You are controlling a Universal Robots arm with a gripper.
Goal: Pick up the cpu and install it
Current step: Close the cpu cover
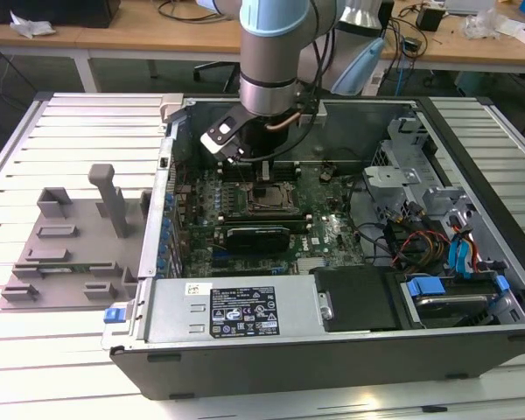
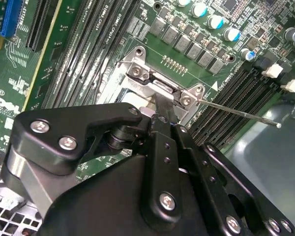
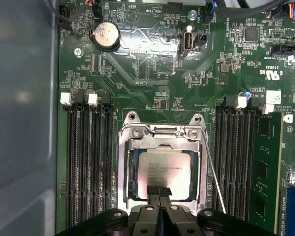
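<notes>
an open computer case [image 1: 245, 319] lies on a slatted white table [image 1: 79, 131], with a grey plastic tray [image 1: 66, 249] beside it at the exterior view's left. the robot arm [image 1: 276, 52] reaches down over the green motherboard [image 3: 152, 64]. in the first wrist view the gripper [image 3: 160, 190], jaws pressed together, tips over one edge of the cpu [image 3: 164, 164], which lies flat inside the metal socket frame [image 3: 162, 132].

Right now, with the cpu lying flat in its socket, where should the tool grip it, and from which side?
Grip the cpu by two opposite edges of its thin rim, coming straight down from above. It lies flat, top plate up, sunk inside the socket frame, so a sideways approach looks blocked. The tool sits over one edge.
</notes>
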